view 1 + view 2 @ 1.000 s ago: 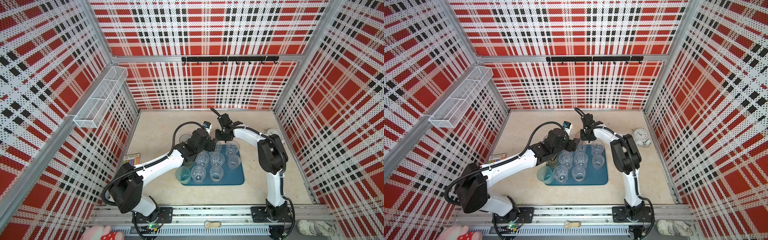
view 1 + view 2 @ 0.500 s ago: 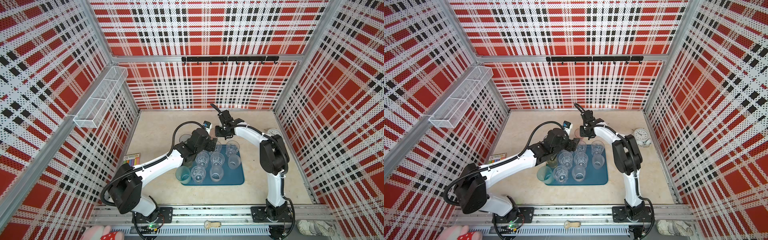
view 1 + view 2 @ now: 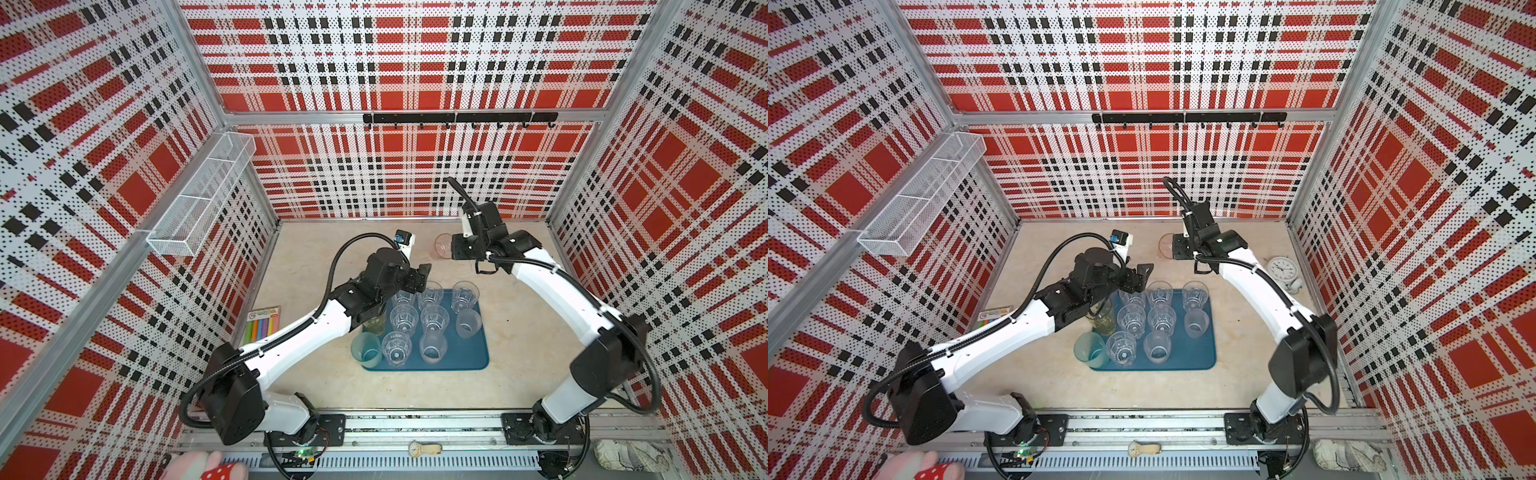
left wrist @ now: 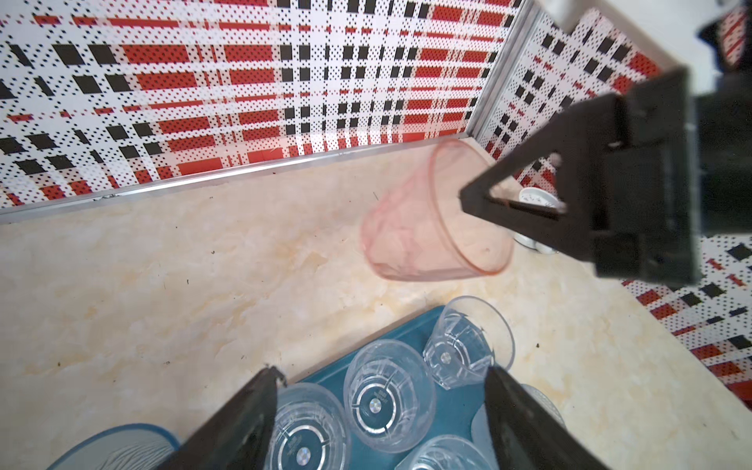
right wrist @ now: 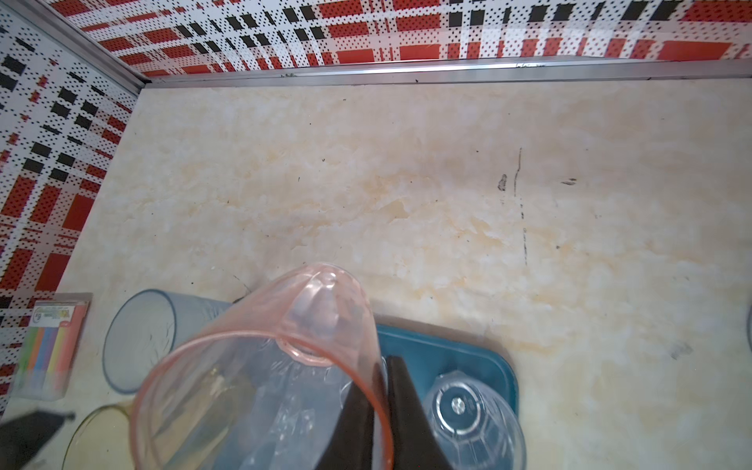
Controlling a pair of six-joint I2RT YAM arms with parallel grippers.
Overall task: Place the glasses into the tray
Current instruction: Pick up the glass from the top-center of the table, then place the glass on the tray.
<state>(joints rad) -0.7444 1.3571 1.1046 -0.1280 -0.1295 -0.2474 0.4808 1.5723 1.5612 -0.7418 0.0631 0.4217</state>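
Both fingers (image 5: 407, 415) of the right end effector (image 3: 452, 250) are clenched on the pink glass (image 3: 441, 246) at its rim, holding it tilted above the worktop (image 3: 324, 249) beyond the tray (image 3: 473, 361). The left end effector (image 3: 419, 277) hangs spread and empty over the tray's far-left glasses (image 3: 403, 318). This looks like the carrying step; next, the pink glass needs righting and lowering onto the tray's bare right side.

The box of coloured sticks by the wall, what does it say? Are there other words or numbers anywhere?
Nothing here reads clearly.
Flat box of coloured sticks: printed label at one end, too blurred to read.
White round alarm clock: dial numbers too small to read.
Small wristwatch: dial too small to read.
Clear faceted glass: ringed mark on its base, not legible.
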